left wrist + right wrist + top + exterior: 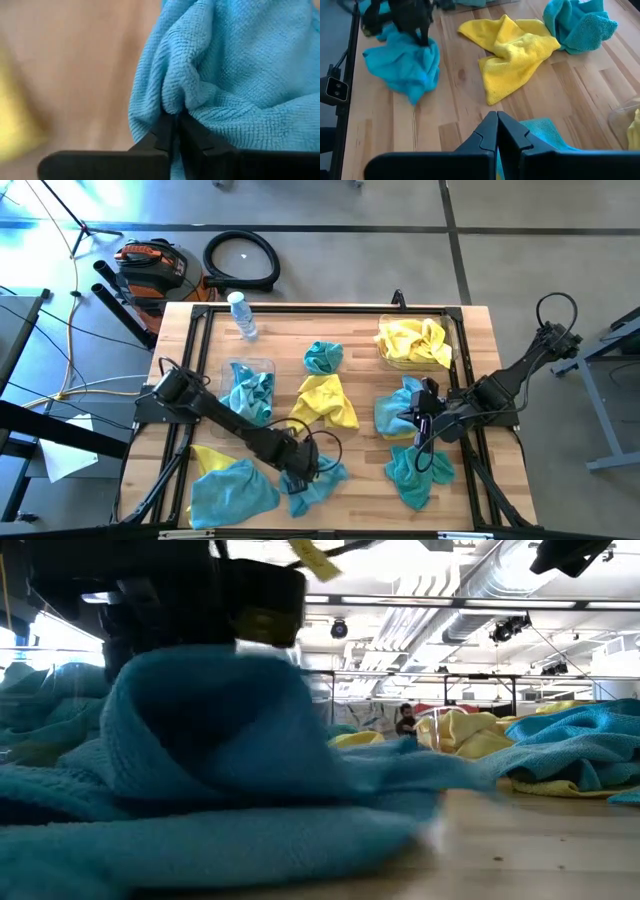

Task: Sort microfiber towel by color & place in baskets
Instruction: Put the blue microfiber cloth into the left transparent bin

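My left gripper (300, 463) is near the table's near edge, shut on a light blue microfiber towel (318, 477). My right gripper (496, 117) is shut and hovers over another blue towel (398, 410) right of centre; whether it touches that towel, I cannot tell. A clear basket (452, 330) at the far right holds yellow towels (413, 343). A second clear basket (232, 366) left of centre holds a teal towel (250, 392). Loose on the wood lie a yellow towel (325, 402), teal towels (322, 357) (420, 470), and a large blue towel (235, 492) over a yellow one (205, 455). My left gripper (176, 117) pinches a raised fold (172, 95) of the light blue towel between its two fingertips, coming from above. The fold is drawn up into a peak (200, 675) under the gripper, while the towel's outer parts (200, 840) still lie on the table.
A clear water bottle (242, 316) stands at the table's far left. Bare wood shows between the yellow towel and the right-hand basket (365, 375). A black hose (241, 260) and an orange tool (150, 265) lie on the floor beyond the far edge.
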